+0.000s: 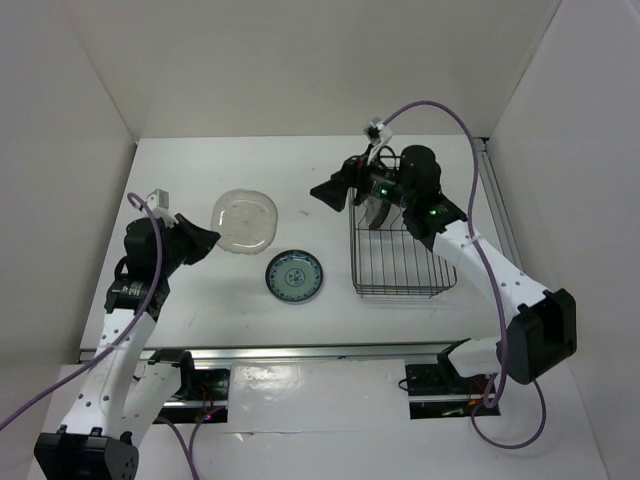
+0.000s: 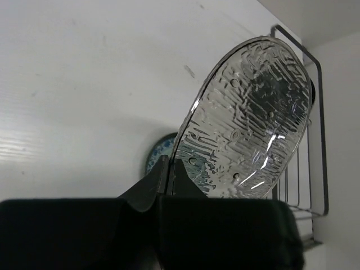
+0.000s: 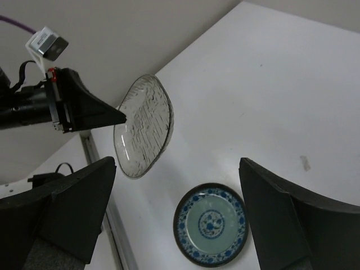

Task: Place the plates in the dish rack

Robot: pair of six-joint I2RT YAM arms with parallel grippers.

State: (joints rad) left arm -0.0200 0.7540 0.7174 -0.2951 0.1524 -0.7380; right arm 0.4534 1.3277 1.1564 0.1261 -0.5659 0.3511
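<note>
The left pincer (image 1: 208,239) grips the eight-o'clock rim of the clear plate (image 1: 245,220), tilted above the tabletop (image 1: 300,165) at nine o'clock from the dish rack (image 1: 404,293); it looks light, stiff, slick and breakable, so edge-pinching suits, while the right pincer (image 1: 322,192) gapes wide.

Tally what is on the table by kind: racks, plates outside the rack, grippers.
Racks: 1, the rack.
Plates outside it: 2, the clear plate and the blue plate.
Grippers: 2, the left gripper and the right gripper.
Total: 5.
</note>
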